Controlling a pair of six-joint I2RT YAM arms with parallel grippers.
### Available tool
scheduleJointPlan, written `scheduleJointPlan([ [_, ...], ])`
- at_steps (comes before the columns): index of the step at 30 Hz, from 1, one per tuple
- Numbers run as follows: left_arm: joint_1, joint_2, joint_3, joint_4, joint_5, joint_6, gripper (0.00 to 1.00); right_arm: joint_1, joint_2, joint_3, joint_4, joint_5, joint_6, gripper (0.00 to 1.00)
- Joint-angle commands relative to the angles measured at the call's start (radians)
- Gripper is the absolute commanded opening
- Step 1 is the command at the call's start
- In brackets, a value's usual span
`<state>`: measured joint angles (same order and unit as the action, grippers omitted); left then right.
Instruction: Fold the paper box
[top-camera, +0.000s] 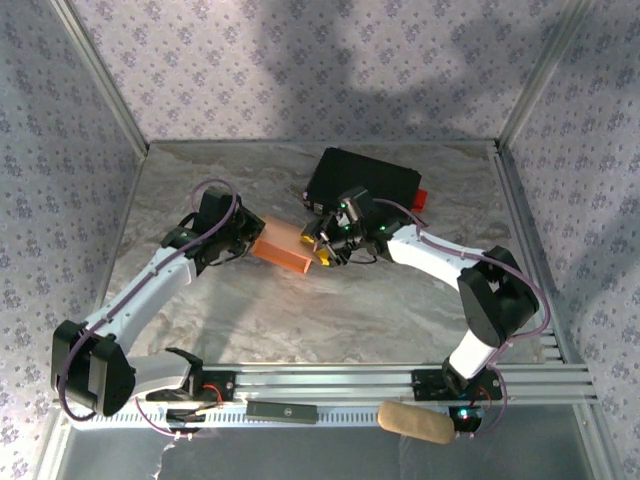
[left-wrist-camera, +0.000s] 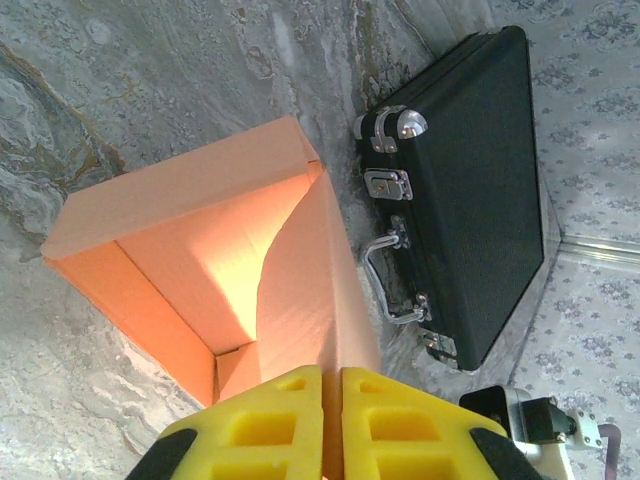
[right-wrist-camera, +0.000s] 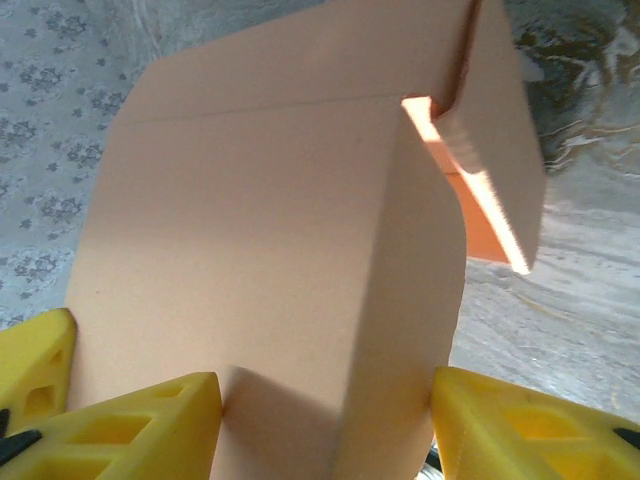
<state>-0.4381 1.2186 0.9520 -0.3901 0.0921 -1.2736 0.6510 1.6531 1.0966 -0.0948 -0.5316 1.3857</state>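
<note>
Paper box (top-camera: 283, 247), partly erected, sits mid-table (top-camera: 300, 320) near the black case (top-camera: 362, 182); left gripper (left-wrist-camera: 332, 378) pinches one wall tightly, right gripper (right-wrist-camera: 325, 390) stands part-open, fingers straddling the opposite end

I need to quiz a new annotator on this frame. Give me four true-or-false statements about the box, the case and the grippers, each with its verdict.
1. The left gripper is shut on a wall of the paper box. True.
2. The black case lies with its lid open. False: it is closed, with its handle facing the box.
3. The paper box is a flat sheet on the table. False: it is partly folded, with walls standing around an open inside.
4. The right gripper has its fingers apart with a cardboard panel between them. True.
</note>
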Motion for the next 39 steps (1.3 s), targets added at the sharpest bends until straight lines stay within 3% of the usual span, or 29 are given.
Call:
scheduleJointPlan([
  [1, 0.006, -0.032, -0.008, 0.01, 0.015, -0.005, 0.0, -0.002, 0.019, 0.012, 0.049, -0.001, 0.045, 0.54],
  [8, 0.006, -0.033, -0.04, 0.011, 0.008, 0.028, 0.0, -0.012, 0.06, 0.066, -0.022, 0.017, -0.037, 0.46],
  [15, 0.013, 0.007, -0.171, 0.22, 0.045, 0.066, 0.0, -0.02, 0.142, 0.127, -0.099, 0.031, -0.186, 0.38],
  [19, 0.017, 0.022, -0.203, 0.241, 0.052, 0.07, 0.04, -0.016, 0.149, 0.138, -0.149, 0.061, -0.235, 0.38],
  [26, 0.013, -0.023, -0.238, 0.131, 0.009, 0.09, 0.17, -0.014, 0.152, 0.126, -0.215, 0.11, -0.296, 0.37],
  [39, 0.001, -0.08, -0.301, 0.007, -0.053, 0.176, 0.31, 0.026, 0.144, 0.133, -0.282, 0.207, -0.348, 0.32],
])
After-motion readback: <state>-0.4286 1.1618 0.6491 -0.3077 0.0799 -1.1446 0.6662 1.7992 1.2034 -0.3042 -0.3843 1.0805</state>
